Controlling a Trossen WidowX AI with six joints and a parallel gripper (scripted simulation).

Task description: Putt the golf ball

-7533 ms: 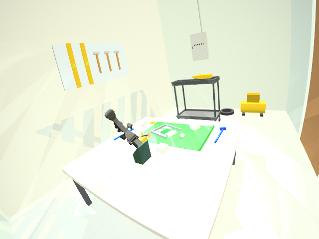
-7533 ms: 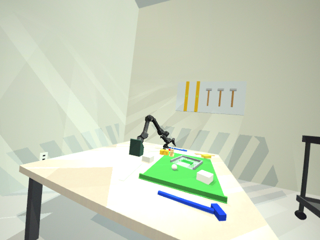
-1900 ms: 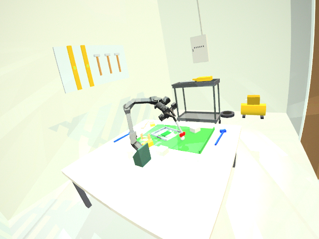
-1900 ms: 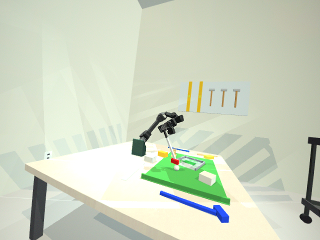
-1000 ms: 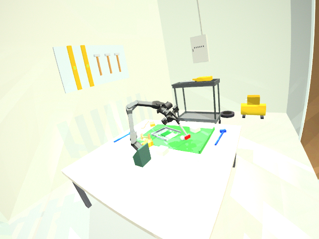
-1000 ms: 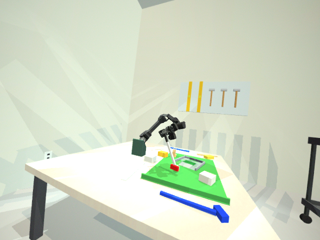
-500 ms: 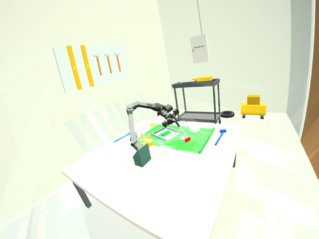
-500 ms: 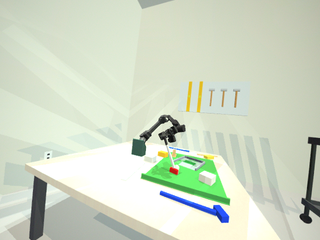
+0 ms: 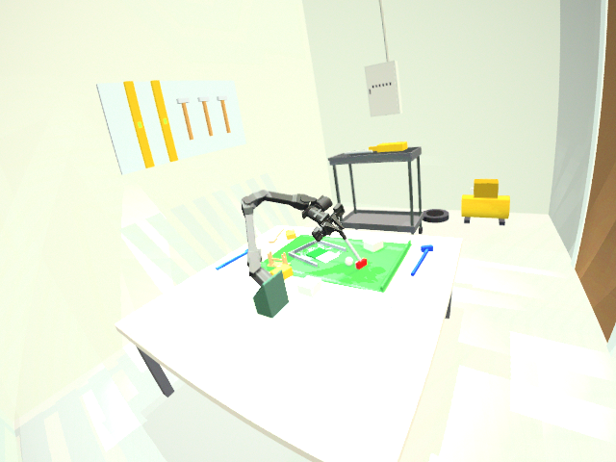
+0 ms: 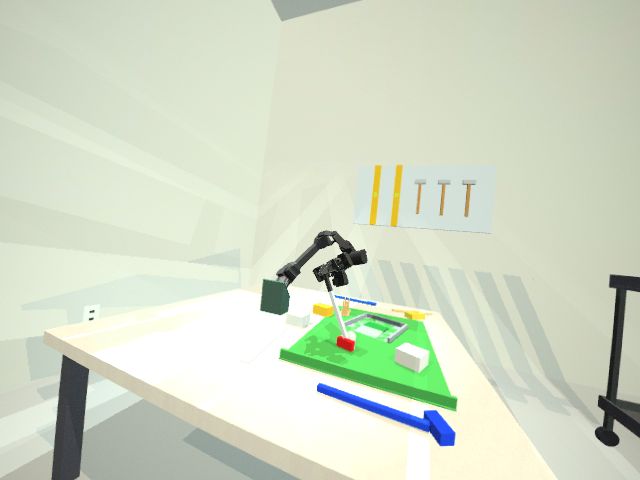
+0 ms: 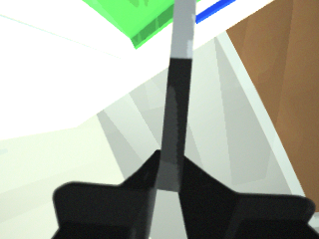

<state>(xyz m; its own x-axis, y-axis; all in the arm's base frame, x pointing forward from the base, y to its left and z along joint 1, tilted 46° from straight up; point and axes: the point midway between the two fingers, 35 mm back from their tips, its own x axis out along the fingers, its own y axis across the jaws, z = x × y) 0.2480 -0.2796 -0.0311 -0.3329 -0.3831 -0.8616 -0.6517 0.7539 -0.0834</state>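
Putter (image 9: 361,264) (image 10: 345,343) (image 11: 178,110) at ball.
Pinching the putter's dark grip in the gripper (image 9: 343,230) (image 10: 328,284) (image 11: 166,154), slanting the shaft downward, holding the red head just beside the white golf ball (image 9: 348,261) (image 10: 352,336); showing the ball on the green mat (image 9: 368,280) (image 10: 372,364) (image 11: 115,15), outside the grey frame (image 9: 302,259) (image 10: 398,333).

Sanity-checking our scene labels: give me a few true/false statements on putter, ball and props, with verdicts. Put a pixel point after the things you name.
1. The jaws are shut on the red putter (image 9: 361,263) (image 10: 345,343). True.
2. The golf ball (image 9: 348,261) (image 10: 351,336) rests inside the gray frame (image 9: 303,260) (image 10: 398,335). False: it is outside the frame, beside the putter's head.
3. The blue hammer-shaped tool (image 9: 421,261) (image 10: 374,405) nearest the exterior camera lies on the green mat (image 9: 390,268) (image 10: 372,372). False: it lies on the table, off the mat.
4. Three hammers hang on the wall board (image 9: 173,91) (image 10: 485,222). True.
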